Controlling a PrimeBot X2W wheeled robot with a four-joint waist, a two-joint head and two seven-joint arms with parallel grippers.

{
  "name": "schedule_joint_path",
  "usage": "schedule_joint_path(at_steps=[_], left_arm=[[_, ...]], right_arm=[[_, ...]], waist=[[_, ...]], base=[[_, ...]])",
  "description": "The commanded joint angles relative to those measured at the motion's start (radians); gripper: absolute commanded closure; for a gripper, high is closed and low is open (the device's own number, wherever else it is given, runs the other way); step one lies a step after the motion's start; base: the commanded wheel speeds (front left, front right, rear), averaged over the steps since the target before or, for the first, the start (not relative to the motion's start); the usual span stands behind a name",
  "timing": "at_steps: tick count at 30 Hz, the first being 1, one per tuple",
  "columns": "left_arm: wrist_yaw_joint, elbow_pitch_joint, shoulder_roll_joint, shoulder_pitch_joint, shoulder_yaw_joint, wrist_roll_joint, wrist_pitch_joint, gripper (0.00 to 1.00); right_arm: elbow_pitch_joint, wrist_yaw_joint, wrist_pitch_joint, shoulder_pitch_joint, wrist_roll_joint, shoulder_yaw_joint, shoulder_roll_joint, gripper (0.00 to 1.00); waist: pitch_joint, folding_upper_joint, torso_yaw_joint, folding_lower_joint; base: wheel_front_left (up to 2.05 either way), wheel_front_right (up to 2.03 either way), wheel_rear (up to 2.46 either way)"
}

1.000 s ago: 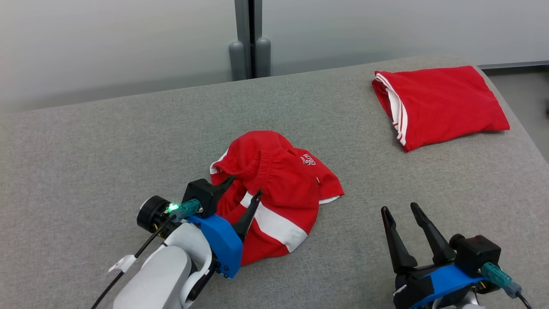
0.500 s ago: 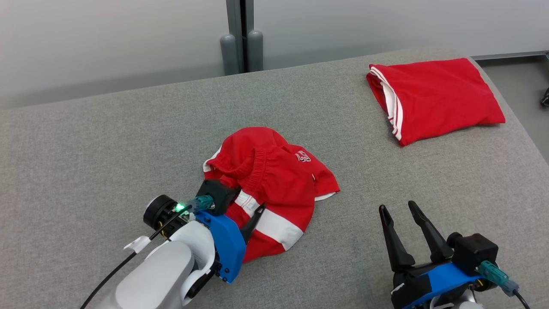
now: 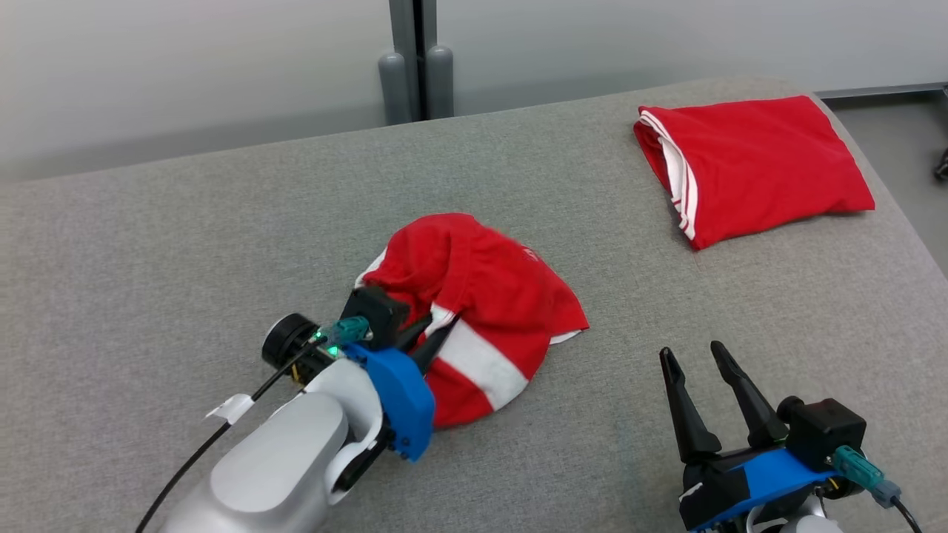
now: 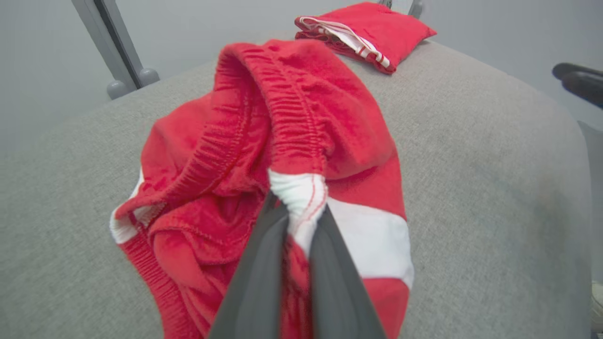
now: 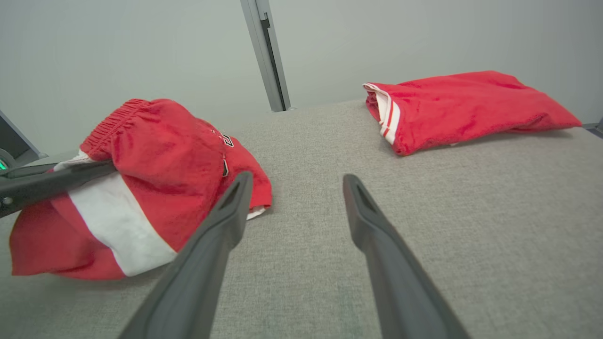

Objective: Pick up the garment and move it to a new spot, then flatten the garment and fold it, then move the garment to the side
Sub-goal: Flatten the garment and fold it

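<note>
Pinching: left claw (image 3: 435, 327), wide open a second before, had shut on the white band (image 4: 299, 190) of the crumpled red-and-white cloth shorts (image 3: 492, 285) | shorts sat mid grey fabric table (image 3: 185, 222) | right claw (image 3: 696, 359) wide, empty | lift could start, I think.

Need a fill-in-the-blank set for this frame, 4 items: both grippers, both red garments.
1. The left gripper is shut on a ____ stripe of the crumpled garment.
2. The right gripper has its jaws ____ and holds nothing.
3. In the head view, the folded garment lies beyond the crumpled one, to its ____.
4. Both garments lie on a fabric surface coloured ____.

Missing words: white; open; right; grey.
</note>
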Motion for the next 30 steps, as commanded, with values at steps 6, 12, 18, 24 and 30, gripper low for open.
schedule_joint_path(at_steps=[6,12,18,24,30], left_arm=[[-0.001,-0.127,-0.076,-0.068,0.055,-0.078,-0.099,1.00],[-0.001,-0.212,-0.168,-0.108,0.129,-0.184,-0.192,1.00],[0.052,-0.135,-0.188,-0.042,0.151,-0.233,-0.204,1.00],[0.144,0.062,-0.154,0.060,0.120,-0.204,-0.191,1.00],[0.201,0.184,-0.163,0.105,0.146,-0.223,-0.213,1.00]], right_arm=[[0.001,0.001,0.003,-0.002,0.002,-0.005,-0.002,0.00],[0.000,0.001,0.007,-0.004,0.001,-0.001,-0.002,0.00],[-0.002,0.001,0.009,-0.004,0.004,0.005,-0.002,0.00],[-0.003,0.001,0.012,0.003,0.005,-0.001,-0.002,0.00],[-0.009,0.001,0.016,0.001,-0.003,0.001,-0.002,0.00]], waist=[[-0.014,-0.0002,0.028,-0.0001],[-0.022,-0.0002,0.036,-0.0001],[-0.024,-0.0002,0.034,-0.0001],[-0.019,-0.0002,0.056,-0.0001],[-0.026,-0.0002,0.086,-0.0001]], base=[[0.00,0.00,0.00],[0.00,0.00,0.00],[0.00,0.00,0.00],[0.00,0.00,0.00],[0.00,0.00,0.00]])
